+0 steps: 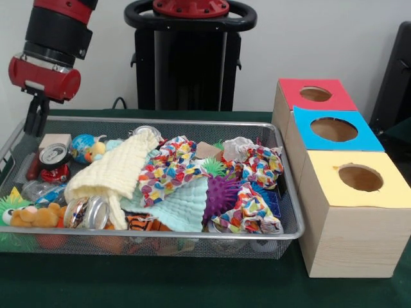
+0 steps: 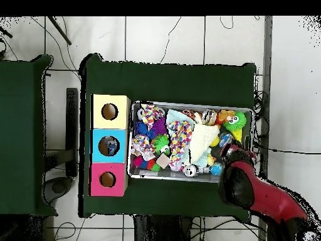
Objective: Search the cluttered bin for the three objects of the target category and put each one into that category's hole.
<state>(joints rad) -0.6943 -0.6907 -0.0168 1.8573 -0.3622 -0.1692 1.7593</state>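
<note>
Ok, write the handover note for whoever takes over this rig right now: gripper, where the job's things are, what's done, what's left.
Gripper: hangs over the far corner of the mesh bin, above the wood block; holds nothing visible, open or shut unclear.
Bin: full of clutter: cans, yellow cloth, patterned cloths, purple spiky ball, plush toys.
Boxes: red, blue and yellow holes sit beside the bin. The overhead view shows something in the blue hole; red and yellow look empty.
Left: target category not evident; searching and sorting seem mostly ahead.
</note>
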